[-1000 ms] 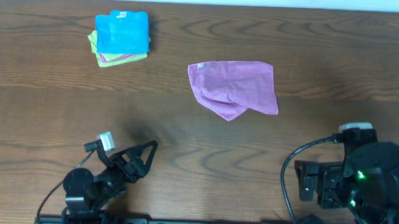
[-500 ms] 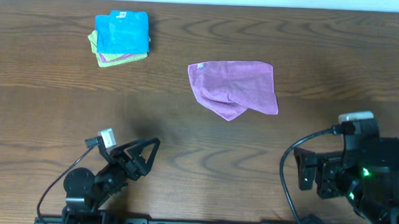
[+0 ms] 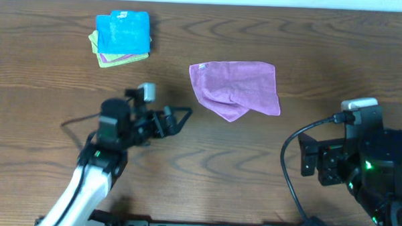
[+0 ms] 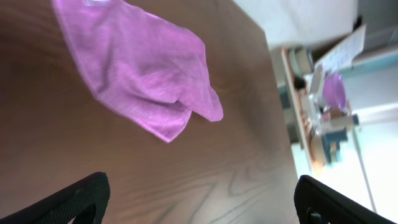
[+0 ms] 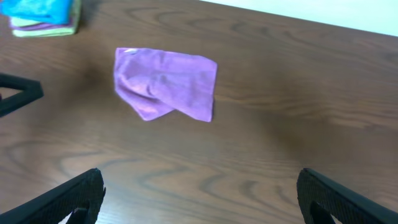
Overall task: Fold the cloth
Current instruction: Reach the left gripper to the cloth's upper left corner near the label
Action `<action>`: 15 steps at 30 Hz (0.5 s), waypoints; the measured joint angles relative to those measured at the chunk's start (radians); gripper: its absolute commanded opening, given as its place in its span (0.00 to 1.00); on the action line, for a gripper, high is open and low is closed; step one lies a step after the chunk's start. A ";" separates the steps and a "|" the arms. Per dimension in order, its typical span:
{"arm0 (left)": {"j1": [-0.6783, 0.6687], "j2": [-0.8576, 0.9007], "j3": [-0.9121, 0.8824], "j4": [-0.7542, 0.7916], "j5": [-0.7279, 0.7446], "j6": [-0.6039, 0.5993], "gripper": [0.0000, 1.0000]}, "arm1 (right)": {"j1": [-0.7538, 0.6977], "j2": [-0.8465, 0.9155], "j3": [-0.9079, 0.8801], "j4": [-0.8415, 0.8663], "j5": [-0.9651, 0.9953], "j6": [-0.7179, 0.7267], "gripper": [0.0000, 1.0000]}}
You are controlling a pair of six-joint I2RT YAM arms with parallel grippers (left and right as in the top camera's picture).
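A purple cloth point(image 3: 237, 88) lies crumpled on the wooden table, its lower edge folded under. It also shows in the left wrist view point(image 4: 142, 73) and the right wrist view point(image 5: 166, 81). My left gripper point(image 3: 176, 119) is open and empty, just left of the cloth's lower left corner and apart from it. My right gripper point(image 3: 309, 169) is open and empty near the table's front right, well to the right of the cloth.
A stack of folded cloths, blue on top point(image 3: 123, 32) over purple and green ones, sits at the back left and shows in the right wrist view point(image 5: 41, 14). The table's far edge point(image 3: 205, 5) runs along the back. Shelves with clutter point(image 4: 323, 93) stand beyond the table.
My left arm has swung up from the table's front edge and to the right, toward the cloth's left side. My right gripper has shifted only slightly. The cloth has not moved.
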 measured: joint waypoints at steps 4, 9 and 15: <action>-0.074 0.197 0.149 -0.016 0.000 0.053 0.96 | -0.011 0.000 0.000 0.002 0.081 -0.003 0.99; -0.140 0.346 0.312 -0.159 -0.025 0.105 0.99 | -0.103 0.003 0.000 0.004 0.150 -0.003 0.97; -0.192 0.483 0.496 -0.354 -0.079 0.196 1.00 | -0.237 0.019 -0.063 0.082 0.129 -0.007 0.91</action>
